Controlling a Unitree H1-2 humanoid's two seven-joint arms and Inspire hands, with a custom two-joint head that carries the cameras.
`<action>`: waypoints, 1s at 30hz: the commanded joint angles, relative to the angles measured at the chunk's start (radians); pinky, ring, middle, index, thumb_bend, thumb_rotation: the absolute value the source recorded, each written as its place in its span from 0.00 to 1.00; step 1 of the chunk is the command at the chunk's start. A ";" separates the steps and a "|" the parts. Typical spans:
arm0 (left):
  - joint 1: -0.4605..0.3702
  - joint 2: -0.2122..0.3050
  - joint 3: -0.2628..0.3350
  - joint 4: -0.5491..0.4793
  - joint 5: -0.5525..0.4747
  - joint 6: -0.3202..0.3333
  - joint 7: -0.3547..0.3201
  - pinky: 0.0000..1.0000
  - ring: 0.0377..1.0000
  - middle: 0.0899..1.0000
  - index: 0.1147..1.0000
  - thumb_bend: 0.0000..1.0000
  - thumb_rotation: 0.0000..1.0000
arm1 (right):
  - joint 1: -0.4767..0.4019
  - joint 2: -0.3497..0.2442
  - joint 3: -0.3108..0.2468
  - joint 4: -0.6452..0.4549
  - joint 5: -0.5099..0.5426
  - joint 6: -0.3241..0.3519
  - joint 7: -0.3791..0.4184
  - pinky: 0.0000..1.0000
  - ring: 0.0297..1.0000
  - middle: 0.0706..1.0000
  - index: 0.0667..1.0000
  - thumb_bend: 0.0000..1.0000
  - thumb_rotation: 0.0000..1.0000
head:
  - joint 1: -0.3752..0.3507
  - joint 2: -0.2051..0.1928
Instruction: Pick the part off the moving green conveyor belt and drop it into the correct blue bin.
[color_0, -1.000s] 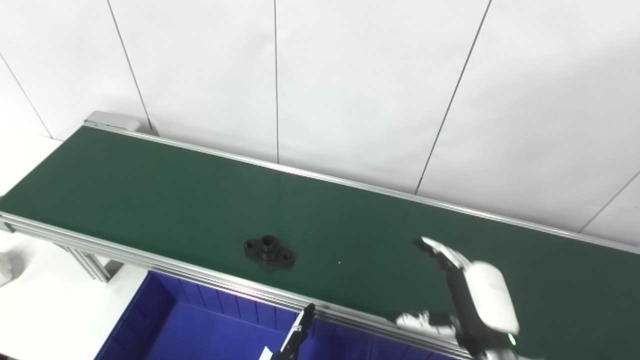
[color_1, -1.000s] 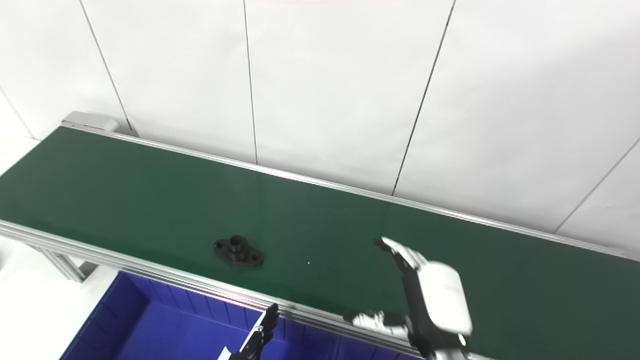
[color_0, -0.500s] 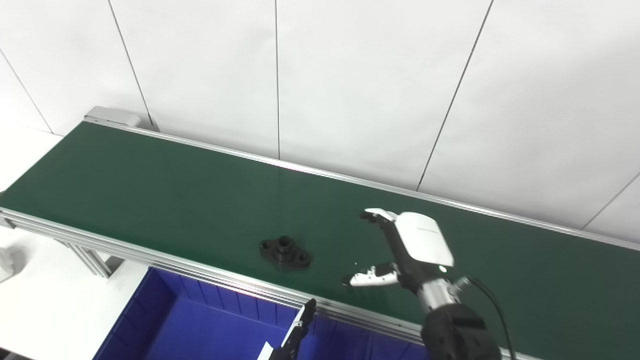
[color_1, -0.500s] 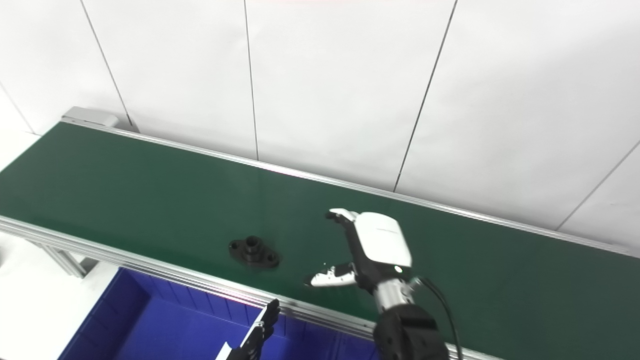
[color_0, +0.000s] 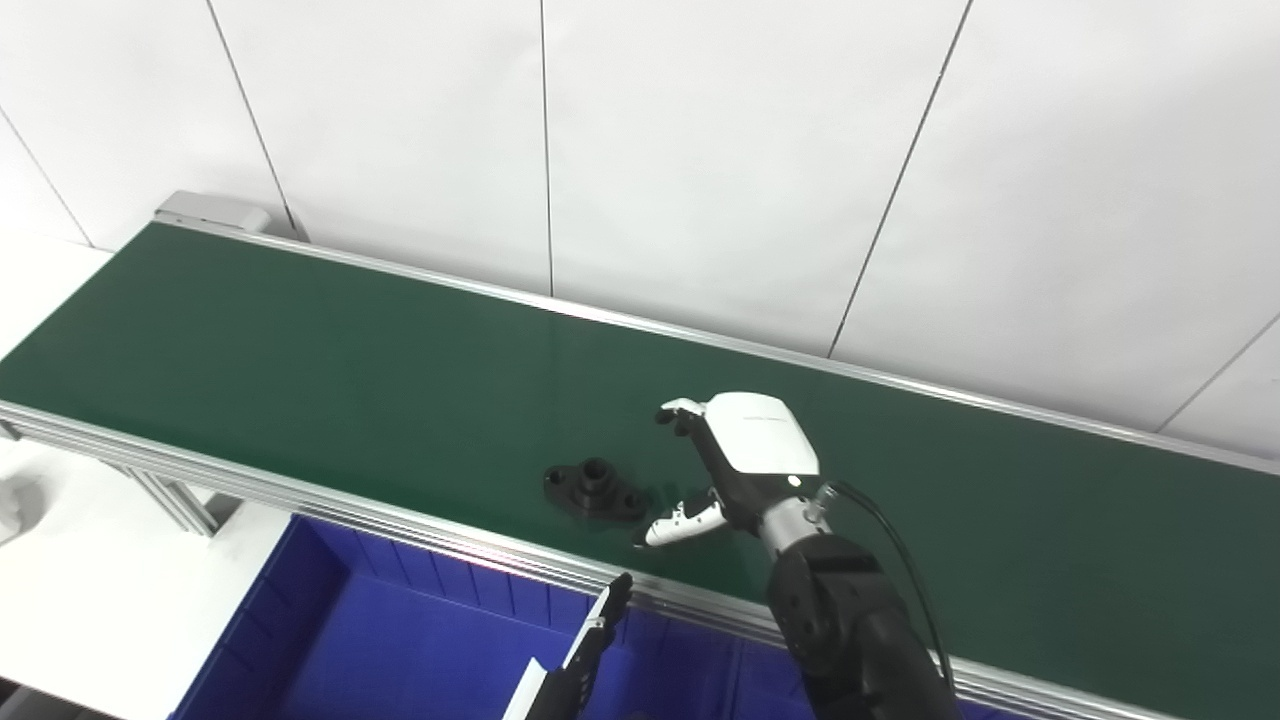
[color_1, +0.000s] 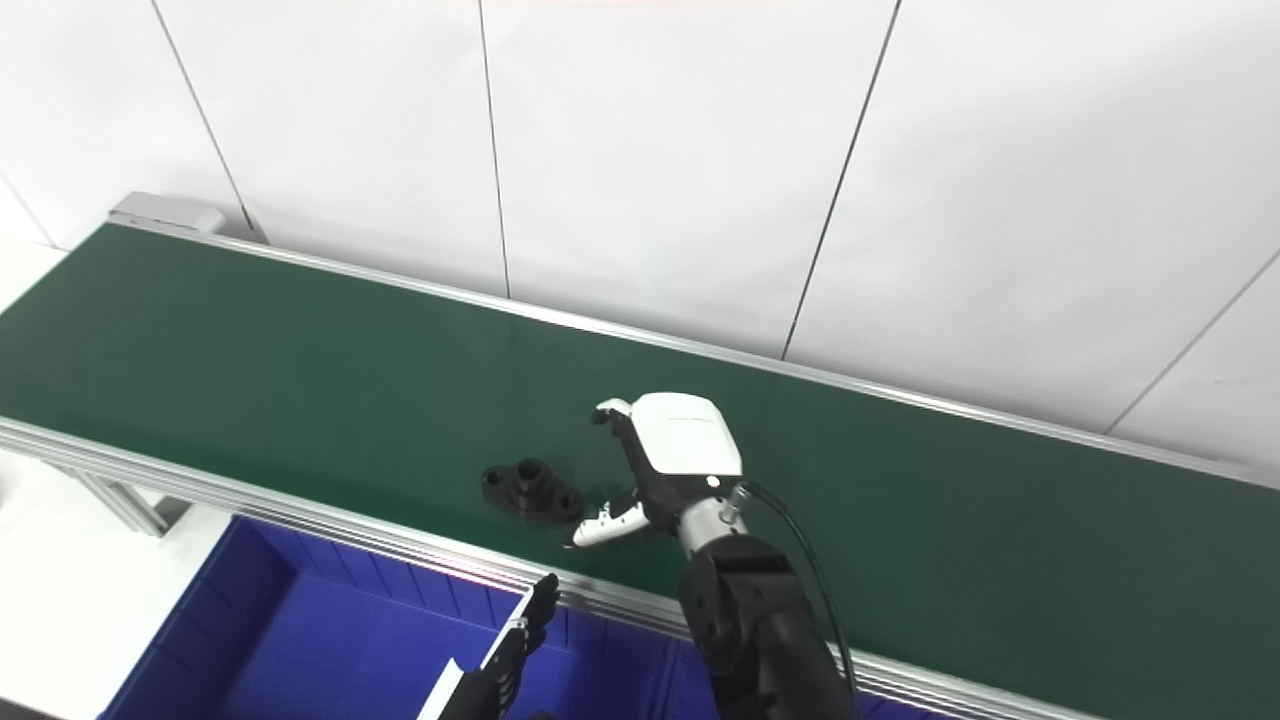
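Observation:
A small black flanged part (color_0: 594, 490) lies flat on the green conveyor belt (color_0: 300, 370) near its front rail; it also shows in the right eye view (color_1: 530, 490). My right hand (color_0: 735, 465) is open over the belt just right of the part, fingers and thumb spread toward it, not touching. It shows in the right eye view too (color_1: 665, 460). My left hand (color_0: 580, 660) shows only as fingertips at the bottom edge, above the blue bin (color_0: 400, 650); I cannot tell how it stands.
The belt's aluminium front rail (color_0: 300, 495) runs between the belt and the blue bin below it. A white panelled wall (color_0: 700, 150) stands right behind the belt. White floor (color_0: 80, 590) lies at the left.
My right hand has moved left and forward over the belt, from the front right edge to just beside the part. The part has drifted right along the belt. The camera has shifted a little.

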 joint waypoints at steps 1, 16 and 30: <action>0.019 -0.081 -0.057 -0.034 0.010 -0.014 0.005 1.00 1.00 1.00 1.00 0.79 0.86 | -0.046 0.027 0.007 -0.004 0.009 0.027 -0.024 0.55 0.63 0.68 0.76 0.96 0.36 | 0.001 0.001; 0.041 -0.112 -0.089 -0.041 0.044 -0.023 0.020 1.00 1.00 1.00 1.00 0.75 0.85 | -0.073 0.050 0.031 0.164 0.117 0.020 -0.081 0.38 0.44 0.53 0.74 0.84 0.30 | 0.040 0.017; 0.064 -0.114 -0.103 -0.071 0.051 -0.011 0.014 1.00 1.00 1.00 1.00 0.73 0.83 | -0.020 0.024 0.094 0.292 0.122 0.049 -0.366 0.13 0.17 0.43 0.45 0.53 0.00 | 0.052 0.042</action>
